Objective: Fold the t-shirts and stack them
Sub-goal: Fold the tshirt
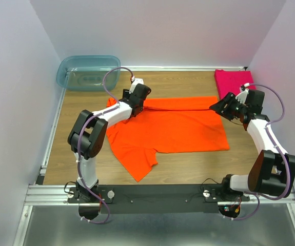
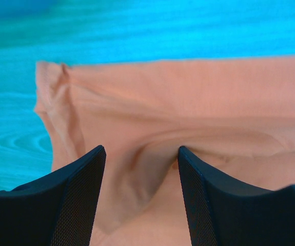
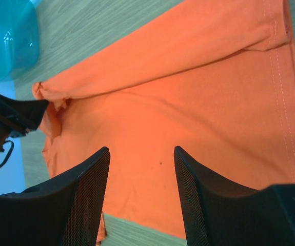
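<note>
Currently one of the two shirts looks finished. The pink t-shirt (image 1: 232,81) lies folded to a square on the bench (image 1: 188,164), along the same far edge as the blue-green tub (image 1: 88,72) but at the opposite corner from it.

The orange t-shirt (image 1: 173,128) is spread mostly flat, nearer the arms than the tub and towards the middle. Its edge on the tub's side is turned over into a narrow band (image 1: 188,102). The sleeve (image 1: 139,164) farthest from the tub sticks out unfolded.

Left tool (image 2: 141,149): at the end of that band closest to the tub, fingers spread apart, cloth rumpled beneath the gap, nothing pinched as far as the wrist view shows.

Right tool (image 3: 139,149): at the band's other end, away from the tub, fingers likewise spread, hovering over flat cloth with nothing between them.

Judgement: first fold of the orange shirt begun, no more. Left to do: bring in the sleeves, fold the body down to a square like the pink one, then stack one on the other. Roughly half the task is outstanding.
</note>
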`<action>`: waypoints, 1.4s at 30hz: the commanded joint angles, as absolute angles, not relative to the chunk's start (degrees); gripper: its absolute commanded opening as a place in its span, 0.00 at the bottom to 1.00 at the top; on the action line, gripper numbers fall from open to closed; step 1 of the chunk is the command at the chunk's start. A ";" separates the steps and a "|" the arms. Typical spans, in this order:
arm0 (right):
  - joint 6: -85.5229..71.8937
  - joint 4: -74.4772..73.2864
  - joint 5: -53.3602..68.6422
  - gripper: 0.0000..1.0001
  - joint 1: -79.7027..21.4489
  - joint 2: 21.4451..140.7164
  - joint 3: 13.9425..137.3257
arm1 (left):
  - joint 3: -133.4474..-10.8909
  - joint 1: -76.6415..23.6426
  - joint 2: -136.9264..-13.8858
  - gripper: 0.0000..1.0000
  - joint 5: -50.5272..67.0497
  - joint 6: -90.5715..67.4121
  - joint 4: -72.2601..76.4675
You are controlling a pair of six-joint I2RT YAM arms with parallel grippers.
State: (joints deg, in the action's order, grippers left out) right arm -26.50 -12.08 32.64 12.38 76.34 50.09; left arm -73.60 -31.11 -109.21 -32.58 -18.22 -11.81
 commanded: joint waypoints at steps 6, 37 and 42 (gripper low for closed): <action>-24.26 -15.55 35.42 0.61 12.13 75.76 50.36 | -80.68 -29.97 -116.36 0.68 -38.58 -12.84 -8.79; -45.07 11.23 29.63 0.52 -15.19 94.02 54.13 | -45.52 -22.33 -89.82 0.71 -10.38 -31.73 6.32; -53.86 24.32 24.89 0.42 -22.40 103.52 59.31 | -47.55 -21.88 -93.07 0.65 -8.09 -31.55 6.94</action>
